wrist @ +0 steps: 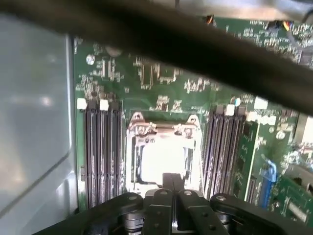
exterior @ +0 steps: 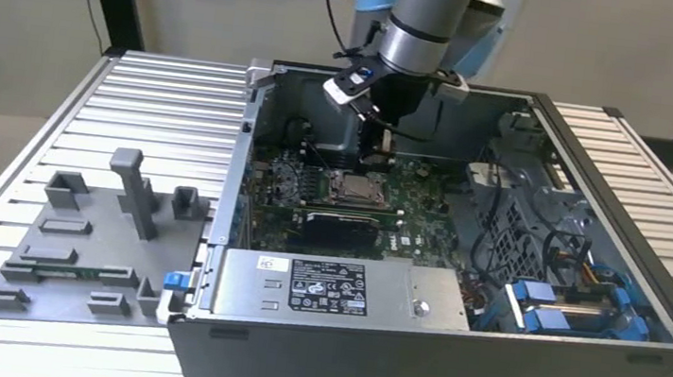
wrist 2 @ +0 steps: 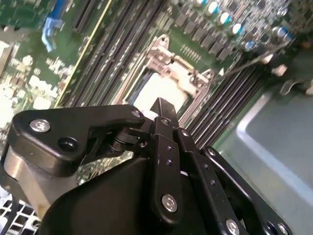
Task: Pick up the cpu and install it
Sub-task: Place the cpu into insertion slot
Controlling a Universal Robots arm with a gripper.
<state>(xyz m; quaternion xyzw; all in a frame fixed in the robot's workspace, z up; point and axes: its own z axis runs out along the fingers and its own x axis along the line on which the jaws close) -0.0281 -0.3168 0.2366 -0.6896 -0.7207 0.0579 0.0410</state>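
The cpu (exterior: pixel 355 188) lies flat in the metal-framed socket (wrist: pixel 164 129) of the green motherboard (exterior: pixel 423 191), inside the open computer case (exterior: pixel 418 369). Both wrist views show its pale top (wrist 2: pixel 150 91) (wrist: pixel 157 159) framed by the socket, with the retaining frame lying flat around it. My gripper (exterior: pixel 374 158) hangs just above the socket, slightly toward the back of the case. Its two black fingers are pressed together with nothing between them (wrist 2: pixel 160 104) (wrist: pixel 171 177), and the tips sit over the chip's near edge.
Memory slots (wrist: pixel 100 152) run along both sides of the socket. A power supply box (exterior: pixel 338 289) fills the case front, and blue drive brackets (exterior: pixel 552 303) sit at the exterior view's right. A grey fixture tray (exterior: pixel 75 254) stands on the slatted table at the exterior view's left.
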